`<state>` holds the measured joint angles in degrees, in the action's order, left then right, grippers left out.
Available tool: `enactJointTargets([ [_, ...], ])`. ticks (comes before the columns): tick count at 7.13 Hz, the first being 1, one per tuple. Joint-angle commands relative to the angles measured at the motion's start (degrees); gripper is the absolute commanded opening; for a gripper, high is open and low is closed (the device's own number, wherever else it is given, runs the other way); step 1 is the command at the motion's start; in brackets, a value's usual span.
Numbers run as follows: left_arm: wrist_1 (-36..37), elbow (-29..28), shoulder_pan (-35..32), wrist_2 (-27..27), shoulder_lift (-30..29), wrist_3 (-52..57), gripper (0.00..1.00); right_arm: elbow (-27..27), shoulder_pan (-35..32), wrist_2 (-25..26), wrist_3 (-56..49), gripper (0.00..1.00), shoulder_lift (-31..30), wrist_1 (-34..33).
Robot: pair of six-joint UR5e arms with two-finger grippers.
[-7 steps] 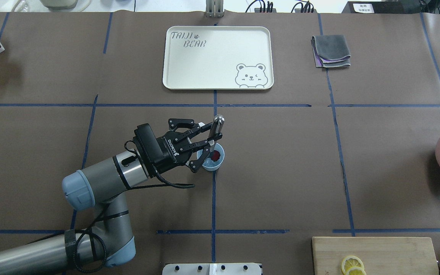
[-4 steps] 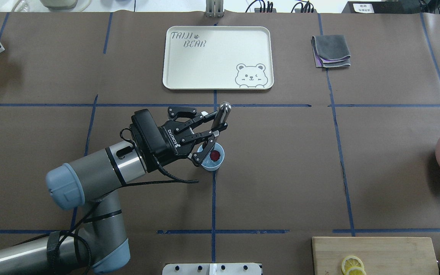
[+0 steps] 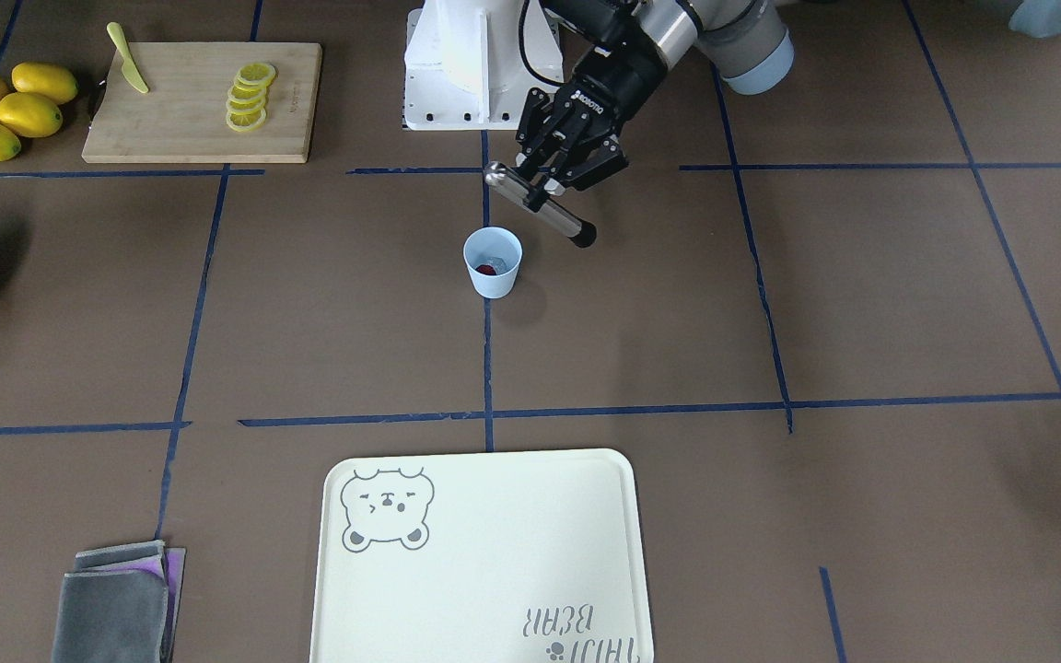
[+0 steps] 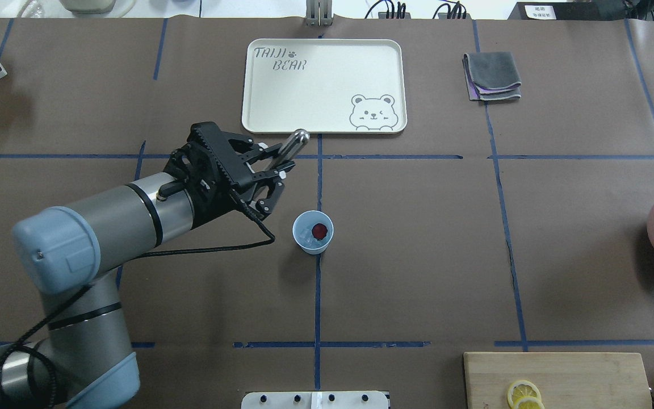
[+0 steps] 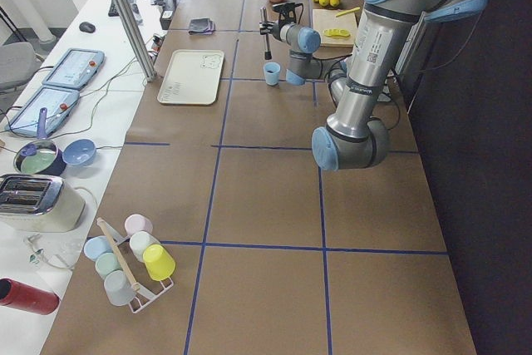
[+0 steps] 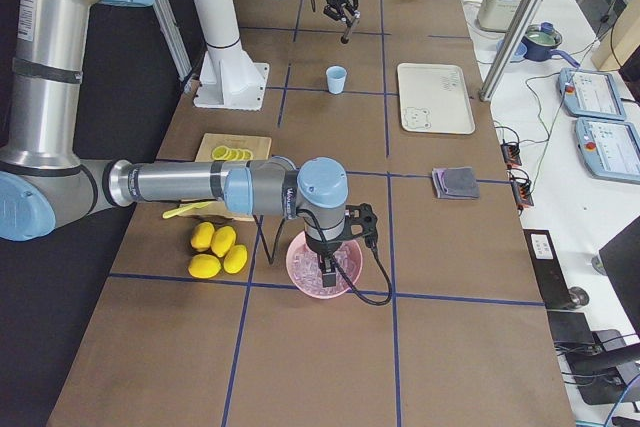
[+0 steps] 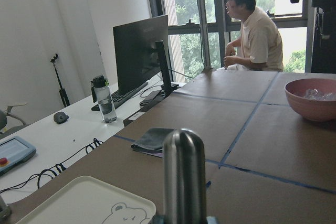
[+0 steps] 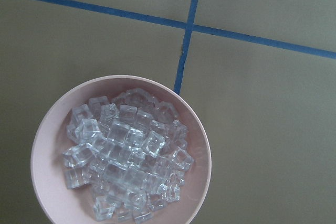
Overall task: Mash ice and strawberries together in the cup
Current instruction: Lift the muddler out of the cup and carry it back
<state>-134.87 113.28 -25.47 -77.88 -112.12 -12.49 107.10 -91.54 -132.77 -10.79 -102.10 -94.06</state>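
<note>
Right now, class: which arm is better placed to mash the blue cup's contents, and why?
Left. Its fingers hold the metal muddler near the cup; the right arm hangs over the far-off pink bowl.

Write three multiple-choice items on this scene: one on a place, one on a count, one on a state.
1. Where does the cup stand?
A) on the tray
B) on the table, on a blue tape line
C) on the cutting board

2. How many whole lemons are there?
A) two
B) six
C) four

3. What state is the left gripper in?
A) jaws shut on the muddler, raised clear of the cup
B) open and empty
C) pressing the muddler into the cup

1 B: the tape line runs under the cup.
2 C: four yellow lemons lie clustered together.
3 A: the muddler's tip hangs outside the cup's rim.
</note>
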Motion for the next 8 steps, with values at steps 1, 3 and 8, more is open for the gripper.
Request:
enactJointTargets([
  [1, 20.8, 6.8, -5.8, -7.1, 3.5, 1.5, 0.0, 0.0, 0.0, 0.1, -0.1, 1.0, 0.0, 0.0],
  [3, 48.4, 8.4, -18.1, -20.1, 3.3, -1.9, 0.0, 0.0, 0.0, 0.1, -0.3, 1.0, 0.0, 0.0],
  [8, 58.9, 2.0, -38.4, -36.2, 12.9, -15.3, 0.05, -0.3, 0.0, 0.1, -0.3, 1.0, -0.1, -0.1],
])
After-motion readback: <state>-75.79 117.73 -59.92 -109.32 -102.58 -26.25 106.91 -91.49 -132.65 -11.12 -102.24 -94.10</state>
